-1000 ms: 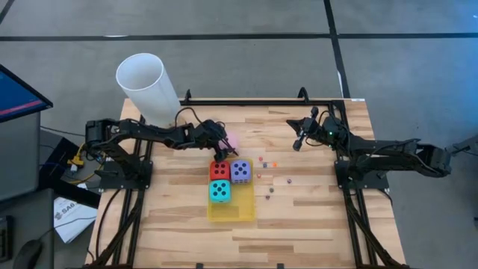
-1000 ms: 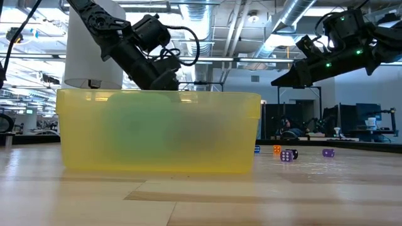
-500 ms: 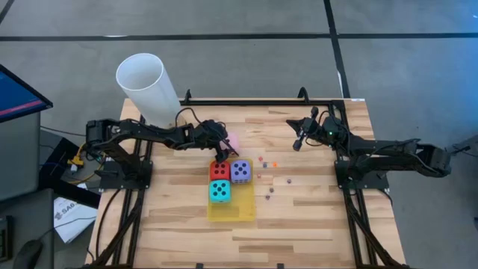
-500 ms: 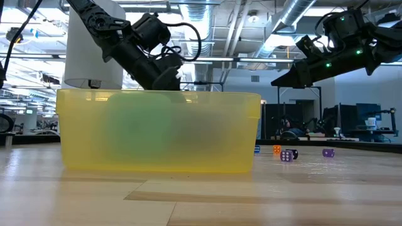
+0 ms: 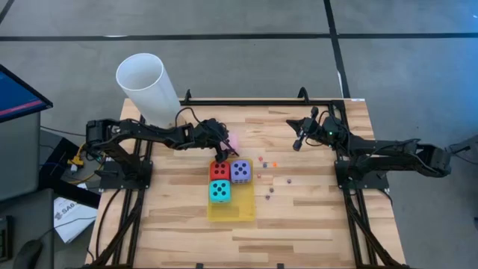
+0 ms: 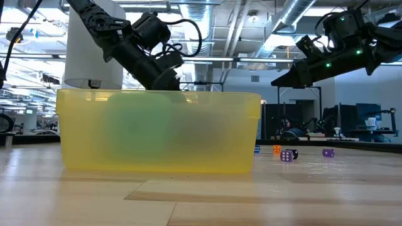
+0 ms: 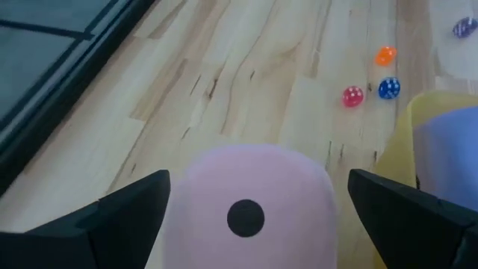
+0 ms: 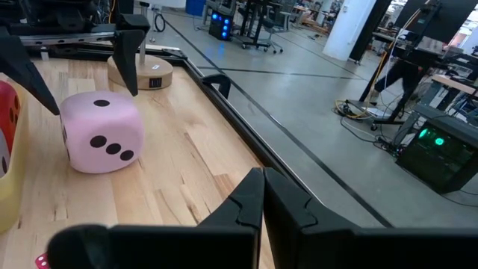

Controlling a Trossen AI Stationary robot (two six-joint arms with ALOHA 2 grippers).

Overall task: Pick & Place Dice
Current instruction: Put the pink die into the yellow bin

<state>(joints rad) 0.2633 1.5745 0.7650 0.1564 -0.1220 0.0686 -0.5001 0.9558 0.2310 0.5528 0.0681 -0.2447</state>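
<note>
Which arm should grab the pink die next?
Left. The left gripper hangs right at the pink die, its open fingers flanking the cube on both sides. The right gripper is shut and hangs well off, near the table's far edge, so it would probably need a longer reach.

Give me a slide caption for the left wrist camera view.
Open left gripper straddles the pink die, tiny dice beyond.

Bare desk [image 5: 314, 217] lies open along the near edge and right side. Mid-desk, a yellow tray [image 5: 231, 210] of big dice [image 5: 219, 170] and scattered tiny dice [image 5: 270, 190] block passage.
</note>
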